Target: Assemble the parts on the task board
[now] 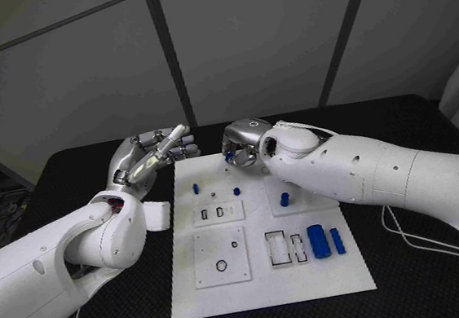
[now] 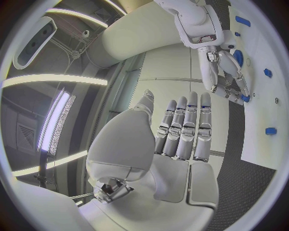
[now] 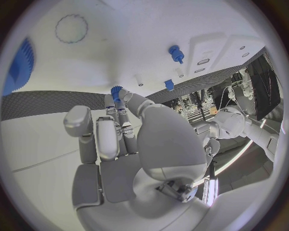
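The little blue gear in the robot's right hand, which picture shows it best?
The right wrist view: the small blue gear sits plainly at the right hand's fingers. In the head view the fingers partly cover it. In the left wrist view it is a blue bit at the fingertips.

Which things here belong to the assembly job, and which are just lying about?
Job: task board, blue cylinder, blue peg, small blue part pinched by the right hand.
Lying about: cable on the black table, right of the board.
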Robot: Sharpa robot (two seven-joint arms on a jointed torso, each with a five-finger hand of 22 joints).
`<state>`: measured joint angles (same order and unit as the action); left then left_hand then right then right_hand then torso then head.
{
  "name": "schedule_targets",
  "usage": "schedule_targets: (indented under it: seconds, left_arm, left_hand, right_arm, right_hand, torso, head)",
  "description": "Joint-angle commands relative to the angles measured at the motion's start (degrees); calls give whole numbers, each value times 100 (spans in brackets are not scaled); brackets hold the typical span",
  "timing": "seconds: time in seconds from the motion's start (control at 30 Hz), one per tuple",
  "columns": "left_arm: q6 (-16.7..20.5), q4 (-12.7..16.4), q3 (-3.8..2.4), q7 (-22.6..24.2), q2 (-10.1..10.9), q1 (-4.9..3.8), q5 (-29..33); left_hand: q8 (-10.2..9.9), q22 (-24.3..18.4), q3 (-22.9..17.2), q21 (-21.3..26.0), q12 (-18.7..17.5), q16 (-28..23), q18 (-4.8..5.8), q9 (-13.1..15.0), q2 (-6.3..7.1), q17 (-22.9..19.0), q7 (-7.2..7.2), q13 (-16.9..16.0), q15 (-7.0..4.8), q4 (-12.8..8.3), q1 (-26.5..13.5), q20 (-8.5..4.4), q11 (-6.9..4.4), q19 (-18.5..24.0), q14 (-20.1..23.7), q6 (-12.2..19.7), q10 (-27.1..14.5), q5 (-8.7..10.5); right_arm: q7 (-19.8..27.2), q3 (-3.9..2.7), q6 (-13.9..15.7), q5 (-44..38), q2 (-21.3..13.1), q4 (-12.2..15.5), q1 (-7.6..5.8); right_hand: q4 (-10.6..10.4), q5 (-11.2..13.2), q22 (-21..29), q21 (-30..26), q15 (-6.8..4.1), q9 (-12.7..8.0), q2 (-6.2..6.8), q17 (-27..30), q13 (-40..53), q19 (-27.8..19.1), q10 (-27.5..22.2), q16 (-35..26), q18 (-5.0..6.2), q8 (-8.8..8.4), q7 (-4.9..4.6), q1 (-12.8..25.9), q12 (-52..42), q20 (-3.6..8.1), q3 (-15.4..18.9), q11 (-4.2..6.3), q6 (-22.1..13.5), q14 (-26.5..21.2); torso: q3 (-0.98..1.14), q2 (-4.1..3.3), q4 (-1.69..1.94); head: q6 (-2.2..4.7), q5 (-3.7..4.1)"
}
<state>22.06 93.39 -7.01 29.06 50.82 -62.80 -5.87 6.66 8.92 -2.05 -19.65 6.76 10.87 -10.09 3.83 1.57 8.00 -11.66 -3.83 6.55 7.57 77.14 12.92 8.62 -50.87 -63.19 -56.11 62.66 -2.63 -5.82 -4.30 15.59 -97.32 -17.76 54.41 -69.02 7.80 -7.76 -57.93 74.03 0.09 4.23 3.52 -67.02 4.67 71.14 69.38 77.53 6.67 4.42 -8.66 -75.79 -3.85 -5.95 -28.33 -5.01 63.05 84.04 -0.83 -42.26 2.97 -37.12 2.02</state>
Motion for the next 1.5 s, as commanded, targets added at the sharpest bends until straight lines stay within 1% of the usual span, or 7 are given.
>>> schedule_targets:
  seconds: [0.03, 0.27, 0.53, 0.77, 0.93, 1.13, 1.5]
  left_arm:
    - [-80, 7, -5, 22, -10, -13, -36]
    - [-81, 4, -5, 19, -2, -16, -36]
    - [-89, -13, -5, 19, 23, -16, -36]
    - [-117, -86, -3, 11, 14, -16, -36]
    - [-139, -130, -1, 4, 1, -15, -36]
    - [-161, -144, -1, -4, -13, -14, -36]
    - [-197, -177, 0, -21, -78, -14, -36]
  left_hand:
    - [-32, -8, -15, 32, -23, -18, -30, -5, -49, -6, -44, 6, 6, -34, -5, 13, 37, 21, 51, 10, -10, -14]
    - [-32, -8, -15, 32, -23, -18, -30, -5, -49, -6, -44, 6, 6, -34, -5, 13, 37, 21, 51, 10, -10, -14]
    - [-38, -10, -13, 34, -30, -23, -31, -5, -49, -5, -46, 7, 7, -38, -6, 14, 40, 23, 50, 12, -13, -14]
    - [-43, -12, -12, 35, -36, -26, -31, -6, -51, -4, -48, 7, 7, -42, -5, 15, 41, 24, 47, 13, -16, -14]
    - [-45, -12, -13, 35, -39, -26, -32, -6, -53, -4, -48, 7, 7, -45, -4, 15, 42, 23, 44, 14, -18, -14]
    - [-67, -16, -13, 35, -63, -33, -34, -8, -60, 2, -59, 8, 8, -65, 7, 17, 50, 19, 27, 27, -35, -14]
    - [-75, -18, -14, 36, -75, -39, -34, -8, -65, 3, -62, 9, 10, -74, 12, 19, 54, 19, 25, 31, -44, -14]
  right_arm:
    - [-23, 3, -100, -13, 8, -27, -4]
    - [51, 3, 98, -13, -52, 46, -5]
    - [32, 3, 412, 23, -411, 510, -4]
    - [138, -5, 773, 702, -1352, 1487, -4]
    - [272, -72, 500, 1102, -2030, 1910, -8]
    - [229, -108, 152, 1283, -2523, 2041, -11]
    - [-78, -120, -561, 1324, -2505, 1816, -13]
  right_hand:
    - [-26, -7, 118, -52, 52, -29, 82, 80, -49, -118, -238, -21, -6, -73, -59, 75, 46, -47, -43, -37, -120, 183]
    - [-45, 22, 1033, -606, 214, -48, 332, 795, -103, -733, -1334, -467, 170, -84, -138, 156, -5, -172, 191, -223, -849, 4]
    - [-49, 20, 1115, -670, 212, -35, 327, 893, -92, -757, -1380, -534, 180, -65, -134, 121, -70, -177, 309, -222, -848, -7]
    - [-154, -25, 1081, -660, 158, -4, 264, 922, -67, -672, -949, -557, 169, -2, -120, 168, -365, -132, 389, -152, -593, 17]
    - [-359, 415, 1014, -636, 90, -8, 393, 826, 15, -611, -366, -505, 149, -5, -139, 422, -645, -120, 583, -72, -503, 39]
    - [-447, 139, 756, -495, -60, -39, 586, 633, 315, -404, 457, -397, 104, -69, -25, 357, -1159, -7, 936, 114, -706, 81]
    - [-1638, -141, -430, 203, -93, 10, 553, -1010, 3719, 295, 235, 609, -120, 319, -7, -338, -4713, 62, 2452, 163, -1290, 369]
  torso:
    - [2, -3, 0]
    - [5, 0, -13]
    - [9, 5, -21]
    - [25, 30, -88]
    - [38, 41, -145]
    - [41, 47, -172]
    - [45, 31, -153]
  head:
    - [0, -2]
    - [-4, -20]
    - [-4, -28]
    - [23, -44]
    - [61, -19]
    - [69, 4]
    - [80, 37]
